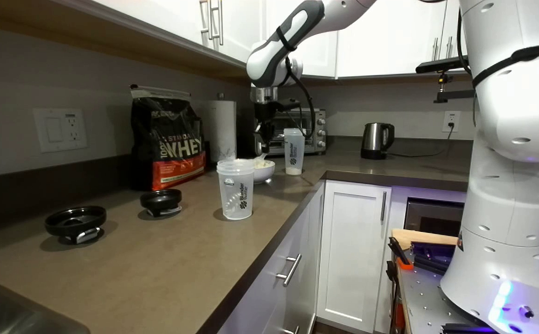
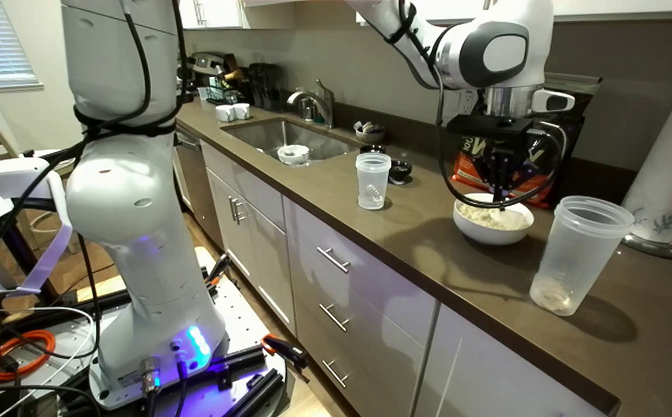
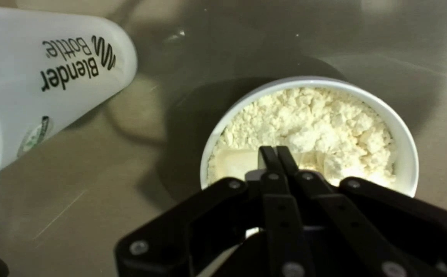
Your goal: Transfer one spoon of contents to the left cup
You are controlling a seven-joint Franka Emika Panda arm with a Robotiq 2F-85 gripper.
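The black gripper (image 3: pixel 276 154) is clenched on a small, smooth, whitish spoon (image 3: pixel 234 163) set in the lumpy cream powder (image 3: pixel 315 115) of a white bowl (image 3: pixel 408 157), which stands on a dull brown kitchen counter (image 1: pixel 158 269) below white wall cabinets (image 1: pixel 380 46).

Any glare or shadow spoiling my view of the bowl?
Wrist view: the powder washes out toward the lower right, the hand reads almost black, and shadow darkens the counter left of the bowl. In an exterior view, the pale spoon nearly blends in. In both exterior views, bluish light glows on the robot's base, away from the bowl.
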